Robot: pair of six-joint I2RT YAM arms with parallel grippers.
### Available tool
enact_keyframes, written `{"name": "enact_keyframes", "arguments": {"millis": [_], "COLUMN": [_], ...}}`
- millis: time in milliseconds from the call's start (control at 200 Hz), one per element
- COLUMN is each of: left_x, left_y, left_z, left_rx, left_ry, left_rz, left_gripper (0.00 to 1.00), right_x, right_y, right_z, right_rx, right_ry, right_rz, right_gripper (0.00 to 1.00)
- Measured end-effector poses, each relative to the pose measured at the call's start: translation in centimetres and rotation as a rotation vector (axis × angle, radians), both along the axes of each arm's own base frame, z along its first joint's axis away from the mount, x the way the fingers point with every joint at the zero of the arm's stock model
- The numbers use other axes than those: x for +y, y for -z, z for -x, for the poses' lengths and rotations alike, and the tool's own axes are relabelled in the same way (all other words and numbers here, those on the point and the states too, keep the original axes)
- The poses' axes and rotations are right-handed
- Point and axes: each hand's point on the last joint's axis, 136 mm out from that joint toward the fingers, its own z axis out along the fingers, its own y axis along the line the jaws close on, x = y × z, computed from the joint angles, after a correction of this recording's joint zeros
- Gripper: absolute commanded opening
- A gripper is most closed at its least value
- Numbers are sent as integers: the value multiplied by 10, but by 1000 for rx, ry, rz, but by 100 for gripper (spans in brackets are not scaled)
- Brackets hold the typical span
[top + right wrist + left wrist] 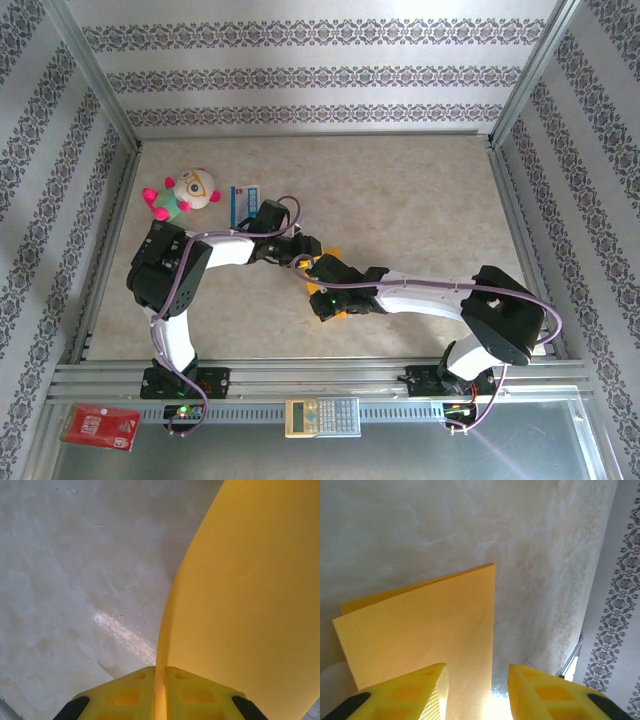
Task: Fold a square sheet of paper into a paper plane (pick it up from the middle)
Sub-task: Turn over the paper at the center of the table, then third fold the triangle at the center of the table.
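Observation:
The square sheet of paper is orange-yellow and lies mid-table, mostly hidden under the two wrists. In the left wrist view the sheet is folded over itself, a second layer showing along its far edge. Its right edge runs down between the fingers of my left gripper, whose jaws stand apart. My left gripper meets my right gripper over the sheet. In the right wrist view the sheet curves upward, and my right gripper is pinched on its edge with only a thin slit between the fingers.
A plush toy and a blue-and-white packet lie at the back left. A calculator and a red packet sit on the metal shelf in front of the arm bases. Patterned walls and metal rails enclose the table.

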Motion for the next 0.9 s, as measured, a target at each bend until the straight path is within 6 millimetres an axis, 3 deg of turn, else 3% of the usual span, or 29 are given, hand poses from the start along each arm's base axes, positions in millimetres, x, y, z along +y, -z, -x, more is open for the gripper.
{"name": "enact_keyframes", "arguments": {"millis": [160, 605, 899], "left_x": [1, 0, 0], "left_y": [15, 16, 17], "left_z": [3, 2, 3], "left_rx": [27, 19, 11], "left_ry": [23, 47, 58], "left_rz": [-29, -34, -39], "left_gripper": [37, 36, 35], "right_x": [-3, -7, -12], "right_y": [2, 4, 3], "right_z": [-3, -7, -16], "right_rx": [14, 50, 68], "right_ry": [11, 26, 57], "right_rz": [-13, -62, -92], "right_gripper": [16, 20, 12]}}
